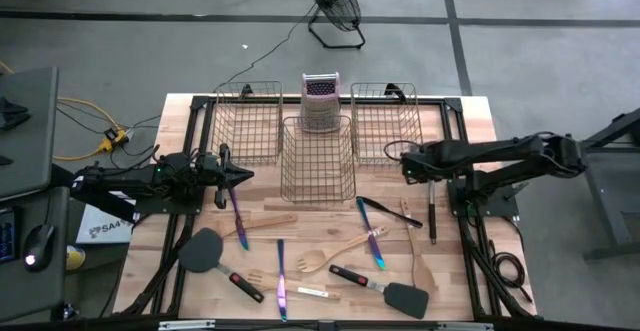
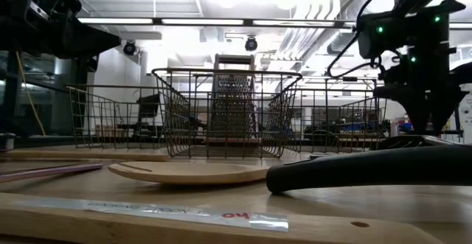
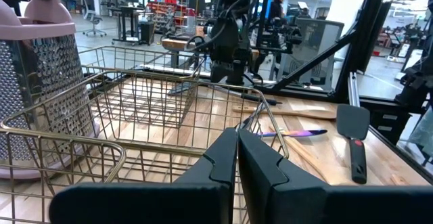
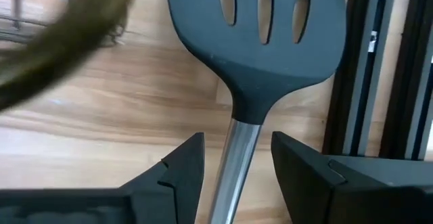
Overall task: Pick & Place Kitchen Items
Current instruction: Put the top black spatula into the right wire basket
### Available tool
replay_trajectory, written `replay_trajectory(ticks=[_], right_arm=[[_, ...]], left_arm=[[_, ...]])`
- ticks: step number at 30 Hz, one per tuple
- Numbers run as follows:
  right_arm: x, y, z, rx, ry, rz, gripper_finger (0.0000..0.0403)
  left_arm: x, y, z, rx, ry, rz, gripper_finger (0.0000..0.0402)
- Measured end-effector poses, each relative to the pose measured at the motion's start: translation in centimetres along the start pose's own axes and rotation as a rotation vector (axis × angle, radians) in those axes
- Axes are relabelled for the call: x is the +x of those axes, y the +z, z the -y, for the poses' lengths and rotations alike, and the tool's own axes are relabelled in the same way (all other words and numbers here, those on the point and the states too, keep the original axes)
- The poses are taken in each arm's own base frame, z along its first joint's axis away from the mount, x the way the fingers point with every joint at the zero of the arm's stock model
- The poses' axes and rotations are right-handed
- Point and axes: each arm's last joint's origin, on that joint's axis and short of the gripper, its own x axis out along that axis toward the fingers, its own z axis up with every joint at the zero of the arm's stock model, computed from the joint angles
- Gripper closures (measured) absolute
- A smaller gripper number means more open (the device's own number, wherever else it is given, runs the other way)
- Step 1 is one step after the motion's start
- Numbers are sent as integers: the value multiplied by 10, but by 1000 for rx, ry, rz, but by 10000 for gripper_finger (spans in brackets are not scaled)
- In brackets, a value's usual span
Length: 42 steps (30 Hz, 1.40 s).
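Grey concrete floor surrounds the wooden table (image 1: 150, 241), a floor fan (image 1: 333, 3) behind it. Three wire baskets (image 1: 317, 159) flank a grater (image 1: 320, 101). Utensils (image 1: 330, 261) lie scattered across the front boards. The right gripper (image 4: 237, 160), fingers apart, straddles a slotted spatula (image 4: 270, 41); the left gripper (image 3: 237, 163) hangs closed and empty.

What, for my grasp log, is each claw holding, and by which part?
Nothing yet. The right claw stands open astride the slotted spatula at its metal neck, not gripping; the left claw is shut, empty.
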Motion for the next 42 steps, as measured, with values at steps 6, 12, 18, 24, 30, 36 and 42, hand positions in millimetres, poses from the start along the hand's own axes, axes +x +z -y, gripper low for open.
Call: replay_trajectory(ticks=[6, 12, 18, 24, 30, 36, 42], right_arm=[[6, 1, -2, 6, -38, 2, 238], [12, 5, -3, 14, -87, -12, 238], [17, 7, -2, 12, -144, -29, 238], [19, 7, -3, -13, -153, -49, 238], [19, 6, -4, -16, -133, -64, 238], [13, 6, -2, -35, -76, -58, 238], [10, 4, 0, -41, -43, -71, 238]], left_arm=[[0, 0, 0, 0, 0, 0, 387], [0, 0, 0, 0, 0, 0, 387], [0, 0, 0, 0, 0, 0, 387], [0, 0, 0, 0, 0, 0, 387], [0, 0, 0, 0, 0, 0, 387], [0, 0, 0, 0, 0, 0, 387], [0, 0, 0, 0, 0, 0, 387]])
